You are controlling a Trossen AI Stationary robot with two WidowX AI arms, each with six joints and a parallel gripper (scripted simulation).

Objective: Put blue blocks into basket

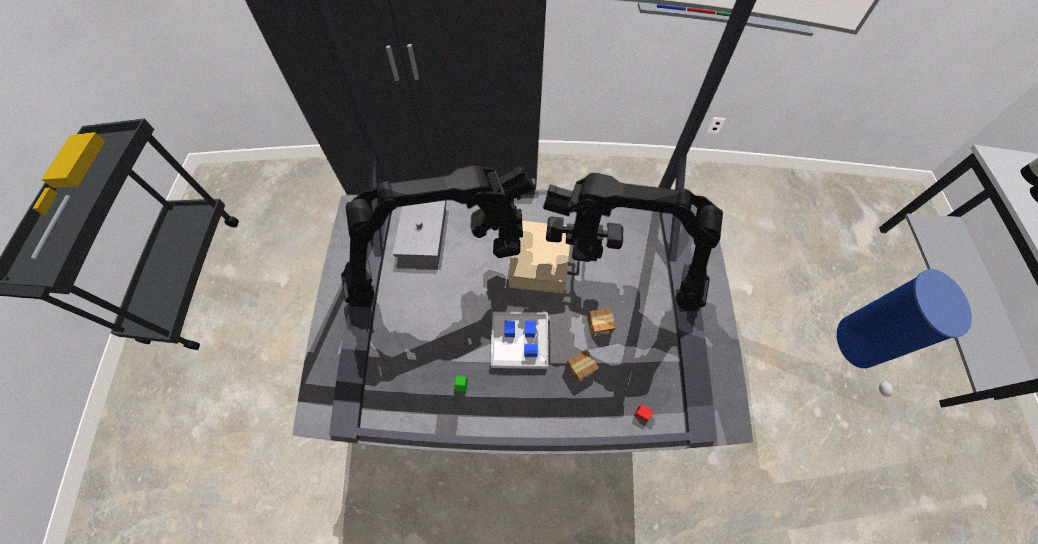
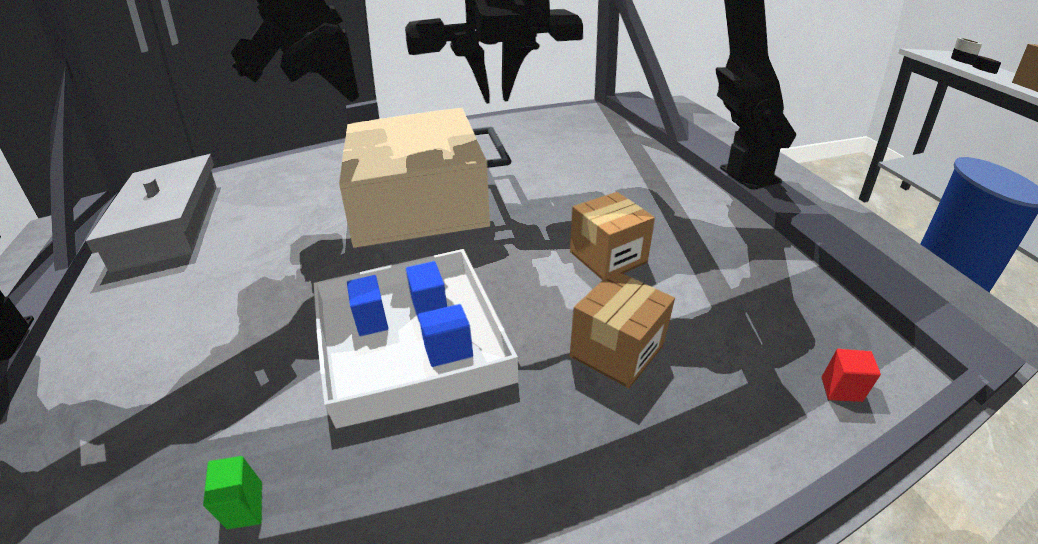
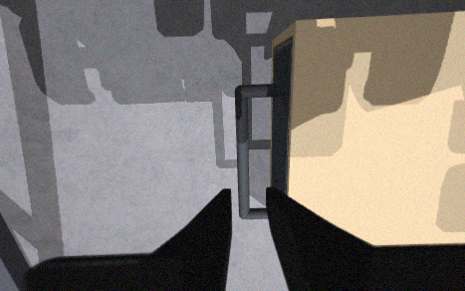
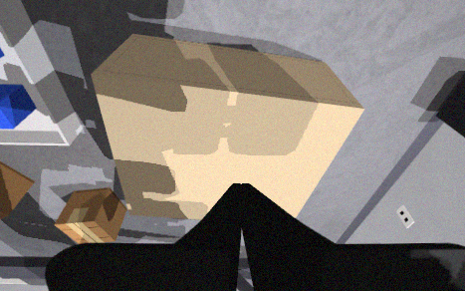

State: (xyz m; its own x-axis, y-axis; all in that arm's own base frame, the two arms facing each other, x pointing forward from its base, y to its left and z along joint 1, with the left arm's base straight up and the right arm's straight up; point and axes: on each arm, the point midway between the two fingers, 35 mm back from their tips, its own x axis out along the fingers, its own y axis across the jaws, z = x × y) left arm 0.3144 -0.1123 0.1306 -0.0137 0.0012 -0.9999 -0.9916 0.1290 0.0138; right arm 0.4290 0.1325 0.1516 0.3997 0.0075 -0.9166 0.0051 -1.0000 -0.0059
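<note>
The white basket (image 1: 519, 366) (image 2: 421, 398) holds three blue blocks (image 2: 368, 308) (image 2: 426, 286) (image 2: 447, 337), none over its edge. The light wooden cabinet (image 1: 540, 246) (image 2: 413, 206) (image 3: 372, 199) (image 4: 253, 130) stands behind it; its drawer looks shut. My left gripper (image 2: 495, 99) (image 3: 248, 195) is slightly open and empty, its fingertips above the dark drawer handle (image 3: 243, 149) (image 2: 501, 145). My right gripper (image 2: 353, 98) (image 4: 240, 191) is shut and empty, above the cabinet. The metal box (image 2: 145, 246) has its lid (image 2: 170, 185) (image 1: 421, 232) on. Its inside and the drawer's are hidden.
Two cardboard boxes (image 2: 613, 232) (image 2: 620, 330) stand beside the basket on the handle side. A red block (image 1: 643, 413) (image 2: 850, 375) lies near the front right corner. A green block (image 1: 460, 382) (image 2: 232, 491) lies at the front left. Frame bars edge the table.
</note>
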